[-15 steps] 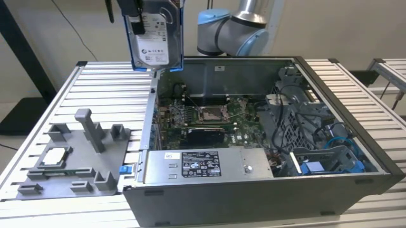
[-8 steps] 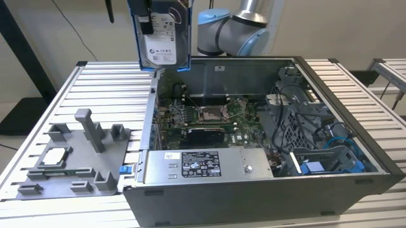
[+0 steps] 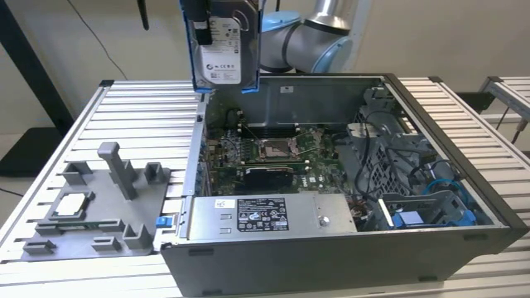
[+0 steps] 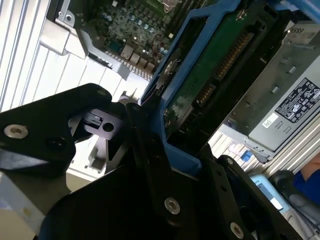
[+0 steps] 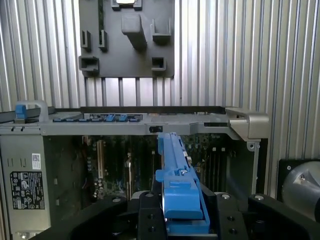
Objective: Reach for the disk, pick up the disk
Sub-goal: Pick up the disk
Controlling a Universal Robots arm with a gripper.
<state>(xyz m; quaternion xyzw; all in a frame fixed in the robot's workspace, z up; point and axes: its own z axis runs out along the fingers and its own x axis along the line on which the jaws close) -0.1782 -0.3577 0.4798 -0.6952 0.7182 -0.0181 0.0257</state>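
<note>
The disk (image 3: 225, 59), a silver metal drive with a white label and blue rails, hangs upright in the air above the back left corner of the open computer case (image 3: 463, 205). My gripper (image 3: 217, 20) is shut on its upper end, one black finger (image 3: 197, 23) pressed on the label side. In the second wrist view the disk's green circuit-board underside (image 4: 212, 70) and blue rail sit between the black fingers (image 4: 145, 150). The first wrist view looks down the disk's blue rail (image 5: 176, 170) toward the case, with my gripper (image 5: 182, 220) clamped around it.
The case lies on a slatted aluminium table (image 3: 141, 112), exposing the motherboard (image 3: 273, 155), the power supply (image 3: 265, 214) and a cable-filled drive cage (image 3: 422, 205). At the exterior view's left, a grey fixture plate (image 3: 124, 217) carries a square chip (image 3: 71, 203) and upright posts (image 3: 116, 167).
</note>
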